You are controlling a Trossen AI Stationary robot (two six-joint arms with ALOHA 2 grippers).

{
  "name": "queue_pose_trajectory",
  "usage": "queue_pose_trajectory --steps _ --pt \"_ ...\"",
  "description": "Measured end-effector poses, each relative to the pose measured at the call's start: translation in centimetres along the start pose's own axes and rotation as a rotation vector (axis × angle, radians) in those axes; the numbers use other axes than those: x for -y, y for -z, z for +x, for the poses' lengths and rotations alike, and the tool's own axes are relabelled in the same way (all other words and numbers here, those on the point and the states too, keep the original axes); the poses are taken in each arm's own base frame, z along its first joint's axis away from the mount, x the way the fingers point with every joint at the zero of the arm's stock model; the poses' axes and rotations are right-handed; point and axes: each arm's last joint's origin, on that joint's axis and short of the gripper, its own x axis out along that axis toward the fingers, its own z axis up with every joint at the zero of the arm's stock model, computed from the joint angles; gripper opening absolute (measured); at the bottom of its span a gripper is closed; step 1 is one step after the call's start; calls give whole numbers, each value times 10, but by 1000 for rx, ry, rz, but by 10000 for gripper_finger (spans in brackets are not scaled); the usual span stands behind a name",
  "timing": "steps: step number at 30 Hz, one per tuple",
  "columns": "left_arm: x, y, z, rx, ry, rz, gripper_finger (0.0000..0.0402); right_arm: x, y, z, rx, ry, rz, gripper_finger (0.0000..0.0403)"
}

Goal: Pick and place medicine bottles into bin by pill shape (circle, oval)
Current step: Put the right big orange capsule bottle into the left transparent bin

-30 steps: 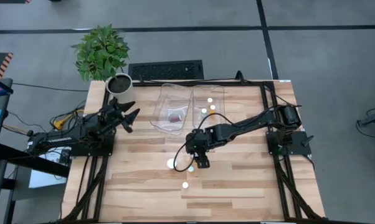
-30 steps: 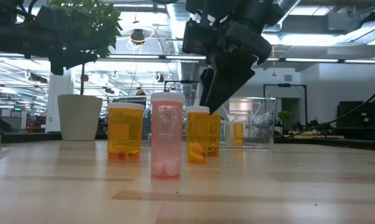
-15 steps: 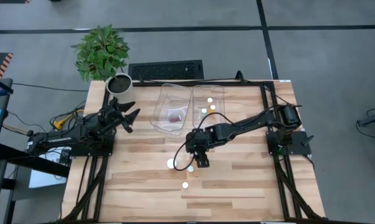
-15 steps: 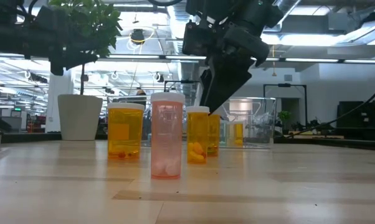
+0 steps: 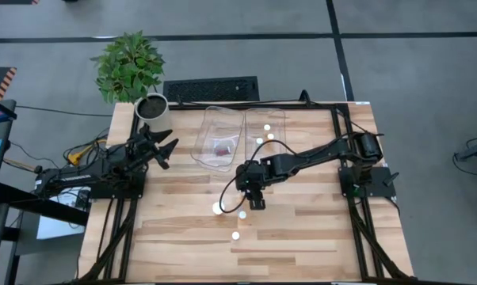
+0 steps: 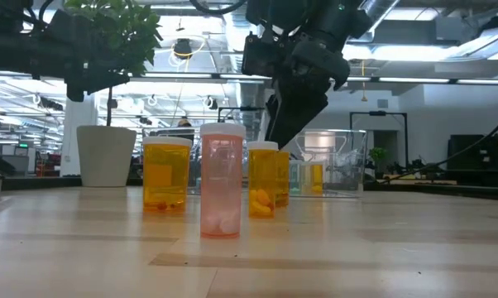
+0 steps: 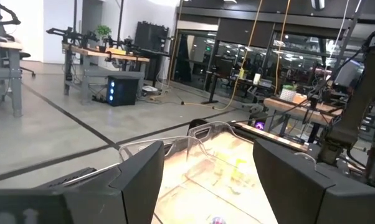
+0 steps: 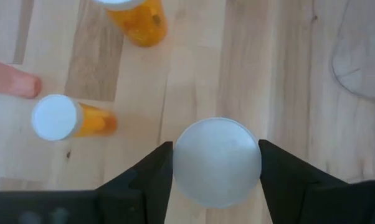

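My right gripper [image 5: 254, 199] points down at mid-table, shut on a white-capped bottle [image 8: 217, 162]. In the low view this bottle [image 6: 284, 178] stands orange behind another orange bottle [image 6: 262, 180]. Three more bottles stand on their bases on the table: a wide orange one [image 5: 218, 208], a narrow orange one [image 5: 242, 214] and a pink one [image 5: 235, 235]. Three bottles [image 5: 264, 136] stand in the right clear bin [image 5: 276, 119]. My left gripper [image 5: 163, 148] is open and empty at the far left, near the plant pot [image 5: 151, 107]. My right gripper pinches the bottle's round white cap [image 8: 181, 163] between its two fingers, one on each side of the cap. The fingers come from above, pointing down. The bottle is upright; whether its base is clear of the table, I cannot tell.
Two clear bins stand side by side at the far middle; the left one [image 5: 215, 119] holds a small dark red thing [image 5: 223, 148]. The potted plant stands at the far left corner. Bare wood lies near the front edge and on the right.
My right gripper has shifted a little toward the table's far edge, and has now shut on the bottle's cap. The other bottles stand where they were.
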Motion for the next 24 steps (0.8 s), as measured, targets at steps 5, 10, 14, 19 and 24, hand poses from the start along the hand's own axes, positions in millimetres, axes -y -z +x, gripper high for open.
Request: queue_pose_trajectory --steps 5,10,14,19,24 --pt "0 0 0 0 0 3 240 7 -22 -25 4 9 -47 213" --pt "0 0 0 0 0 4 240 22 -51 -67 10 31 -111 214" --pt "0 0 0 0 1 5 240 44 -74 -105 86 76 -139 222" --pt "0 0 0 0 0 27 240 92 -90 -138 227 230 -151 220" --pt "0 0 0 0 0 27 240 152 -88 -139 314 333 -63 218"
